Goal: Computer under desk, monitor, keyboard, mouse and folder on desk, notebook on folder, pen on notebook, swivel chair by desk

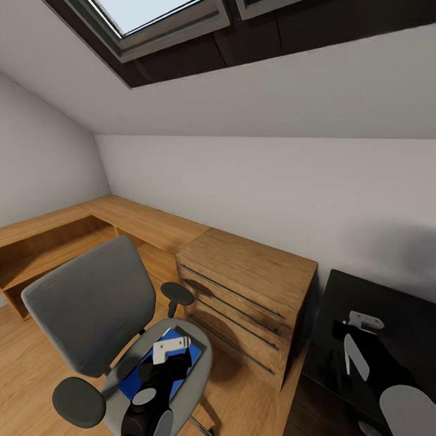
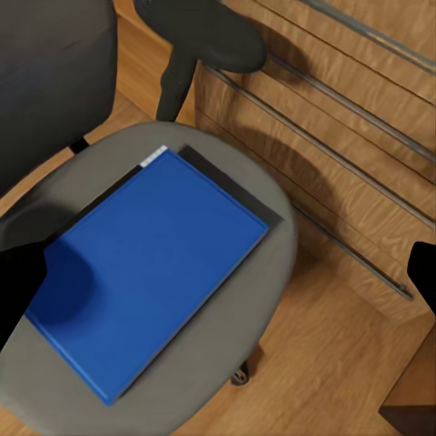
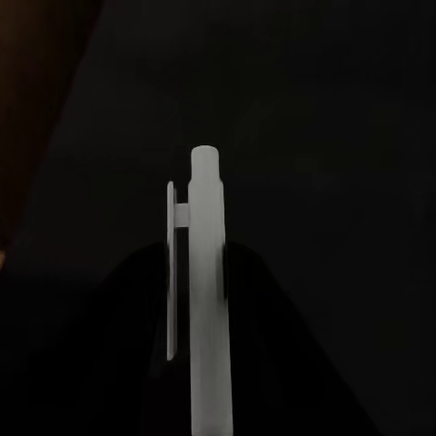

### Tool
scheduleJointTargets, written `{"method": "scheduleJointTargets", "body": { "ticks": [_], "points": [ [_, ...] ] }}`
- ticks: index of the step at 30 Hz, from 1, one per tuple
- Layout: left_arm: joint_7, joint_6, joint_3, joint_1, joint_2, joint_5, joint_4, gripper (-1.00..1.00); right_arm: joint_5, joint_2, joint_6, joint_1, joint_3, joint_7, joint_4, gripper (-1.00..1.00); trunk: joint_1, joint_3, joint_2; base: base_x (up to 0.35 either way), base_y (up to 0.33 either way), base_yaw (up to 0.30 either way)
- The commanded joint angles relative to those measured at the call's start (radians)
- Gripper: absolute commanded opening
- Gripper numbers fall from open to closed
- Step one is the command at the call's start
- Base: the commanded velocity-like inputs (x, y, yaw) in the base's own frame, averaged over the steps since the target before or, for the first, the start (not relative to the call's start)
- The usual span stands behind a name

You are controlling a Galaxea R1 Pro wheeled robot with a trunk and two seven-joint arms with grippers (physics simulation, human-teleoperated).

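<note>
The blue folder (image 2: 150,263) lies flat on the seat of the grey swivel chair (image 1: 88,306). A thin dark slab (image 2: 232,186) peeks out from under one edge of the folder, and I cannot tell what it is. My left gripper (image 2: 221,277) hovers open above the folder (image 1: 189,355), one dark finger (image 2: 18,291) at each side of it. My right gripper (image 3: 204,300) is shut on the pale pen (image 3: 207,272) and holds it over the black desk (image 1: 406,311). The pen (image 1: 356,358) shows against my right arm. The computer, monitor, keyboard, mouse and notebook are out of view.
A light wooden drawer cabinet (image 1: 246,286) stands between the chair and the black desk. A wooden corner shelf unit (image 1: 60,234) runs along the left walls. The sloped ceiling holds a skylight (image 1: 152,11). Wood floor (image 1: 27,353) lies around the chair.
</note>
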Motion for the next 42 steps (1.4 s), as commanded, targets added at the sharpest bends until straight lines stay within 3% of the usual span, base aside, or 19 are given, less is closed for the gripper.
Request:
{"method": "scheduleJointTargets", "body": {
  "ticks": [1, 10, 11, 28, 33, 35, 36, 39, 42],
  "points": [
    [0.010, 0.002, -0.002, -0.001, 0.000, 0.011, -0.002, 1.00, -0.011, 0.000, 0.002, -0.001, 0.001, -0.004, -0.001, -1.00, 0.000, -0.001, -0.001, 0.000, 0.000, 0.000],
    [0.010, 0.002, -0.001, 0.000, 0.000, 0.011, -0.005, 1.00, -0.008, 0.001, -0.002, -0.004, 0.001, -0.018, 0.005, -1.00, 0.000, -0.001, -0.001, 0.000, 0.000, 0.000],
    [0.010, 0.002, -0.001, 0.000, 0.000, 0.011, -0.005, 1.00, -0.008, 0.001, -0.002, -0.004, 0.001, -0.025, 0.006, 1.00, 0.000, -0.001, -0.001, 0.000, 0.000, 0.000],
    [0.010, 0.002, 0.003, 0.000, 0.003, 0.009, -0.005, 1.00, -0.009, 0.004, -0.001, -0.004, 0.001, -0.037, -0.008, 1.00, 0.000, -0.001, -0.001, 0.000, 0.000, 0.000],
    [0.010, 0.002, 0.005, 0.000, 0.003, 0.008, -0.005, 1.00, -0.012, 0.003, 0.013, -0.003, -0.002, -0.034, -0.130, 1.00, 0.000, -0.001, -0.001, 0.000, 0.000, 0.000],
    [0.010, 0.002, 0.007, 0.001, 0.004, 0.008, -0.005, 1.00, -0.016, 0.004, 0.045, 0.002, -0.003, -0.035, -0.244, 1.00, 0.000, -0.001, -0.001, 0.000, 0.000, 0.000],
    [0.010, 0.002, 0.015, 0.000, 0.005, 0.008, -0.005, 1.00, -0.022, 0.008, 0.101, 0.022, -0.004, -0.035, -0.359, 1.00, 0.000, -0.001, -0.001, 0.000, 0.000, 0.000],
    [0.010, 0.001, 0.051, 0.000, 0.006, 0.008, -0.005, 1.00, -0.045, 0.036, 0.184, 0.076, -0.004, -0.035, -0.486, 1.00, 0.000, -0.001, -0.001, 0.000, 0.000, 0.000],
    [0.010, 0.001, 0.085, 0.001, 0.005, 0.009, -0.005, 1.00, -0.059, 0.074, 0.221, 0.099, -0.004, -0.036, -0.540, 1.00, 0.000, -0.001, -0.001, 0.000, 0.000, 0.000]
  ]
}}
